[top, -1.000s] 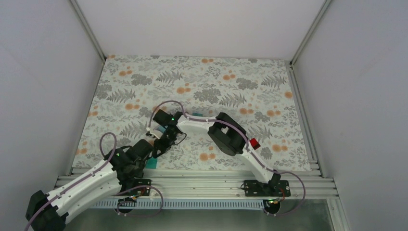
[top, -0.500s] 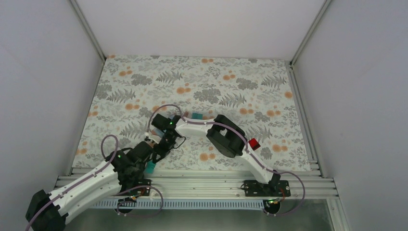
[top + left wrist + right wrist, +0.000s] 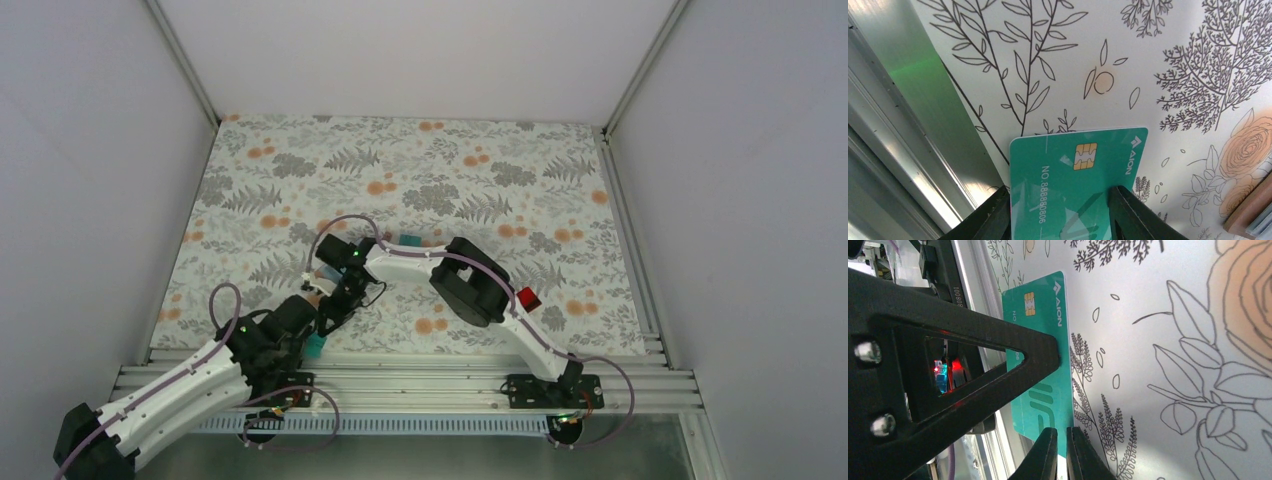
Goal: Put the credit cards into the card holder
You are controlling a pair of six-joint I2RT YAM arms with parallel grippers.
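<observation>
A teal-green credit card [image 3: 1075,165] with a gold chip hangs at the table's front edge, also seen from above [image 3: 316,345]. My left gripper [image 3: 1059,192] straddles it, one finger [image 3: 993,215] against each long side. My right gripper [image 3: 1066,455] is shut on the same card [image 3: 1040,365] at its end, both fingers [image 3: 1045,457] pressed together over the edge. The tan-brown card holder [image 3: 1248,212] shows only as a corner at the lower right of the left wrist view, with pale card edges beside it. Another teal card [image 3: 408,241] and a red card [image 3: 528,298] lie by the right arm.
The aluminium rail [image 3: 893,150] along the table's front edge runs right beside the held card. The right arm [image 3: 465,285] reaches across the floral mat [image 3: 450,170] towards the left arm [image 3: 190,385]. White walls enclose the table.
The left jaws have come in from wide open onto the teal card's sides. The right gripper shifted slightly left and nearer a second ago, then held still, staying shut.
</observation>
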